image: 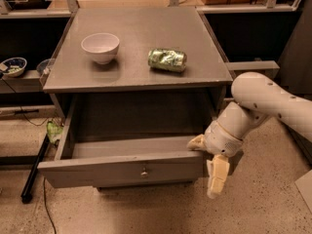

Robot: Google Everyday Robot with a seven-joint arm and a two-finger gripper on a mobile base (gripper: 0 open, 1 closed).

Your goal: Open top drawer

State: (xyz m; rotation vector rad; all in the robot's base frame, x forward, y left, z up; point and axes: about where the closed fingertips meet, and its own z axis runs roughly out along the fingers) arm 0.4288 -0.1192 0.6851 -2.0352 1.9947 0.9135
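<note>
Entry: top drawer [122,172], well out; gripper [208,161] at its right corner, jaws spread, gripping nothing: I judge an off-centre tug could jam it.

Dim warm overhead light, deep shadow inside top drawer [97,172], pale tool [207,162] lit at its right corner

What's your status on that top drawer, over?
Gripper at top drawer front right corner. Drawer pulled well out. Bowl and green can on cabinet top, not in the way.
</note>
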